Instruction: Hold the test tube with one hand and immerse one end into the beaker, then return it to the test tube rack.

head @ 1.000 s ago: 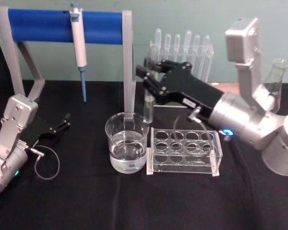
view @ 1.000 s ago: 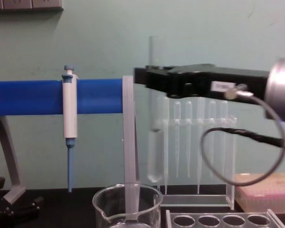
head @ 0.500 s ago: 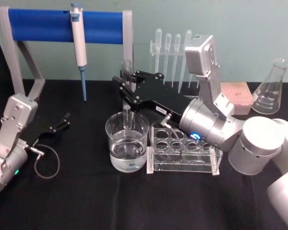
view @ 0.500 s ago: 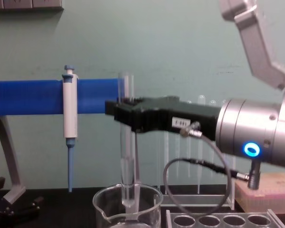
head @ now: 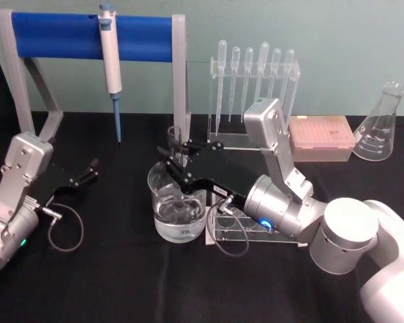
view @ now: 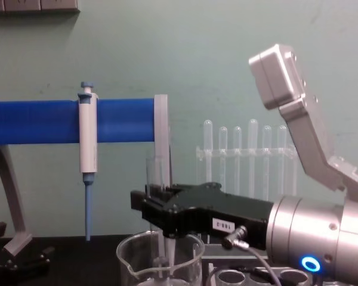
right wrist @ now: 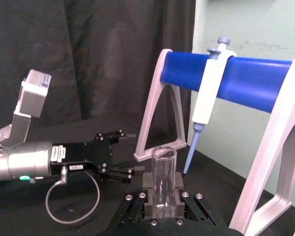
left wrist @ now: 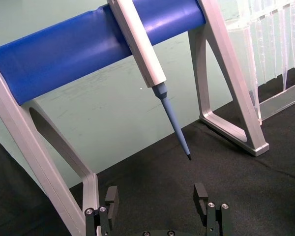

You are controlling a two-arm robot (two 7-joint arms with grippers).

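Right gripper point(head: 178, 161): it is reached forward over the beaker point(head: 163, 222), and its jaws are closed around the test tube point(head: 176, 142) just below the open mouth.
Test tube: it is held upright, open end up, with the rounded lower end lowered inside the beaker. The tip appears to reach the water, though exactly where it ends cannot be made out.
Reason for the hold: the high grip probably keeps the jaws above the beaker's rim while the bottom end is dipped. The upright pose lets the tube clear the glass wall.
Beaker: it is placed on the black table point(head: 121, 282), touching or just beside the test tube rack point(view: 230, 277), so the return trip is likely to be short.
Left gripper point(head: 87, 171): it is parked on the table well to the left, fingers spread apart with nothing between them.
Background: a pipette point(head: 109, 54) is hung on a blue-barred stand point(head: 54, 37) behind the beaker.
Change from half a second earlier: the right gripper has been lowered, and the tube's end, then just inside the rim, is now sunk deeper.
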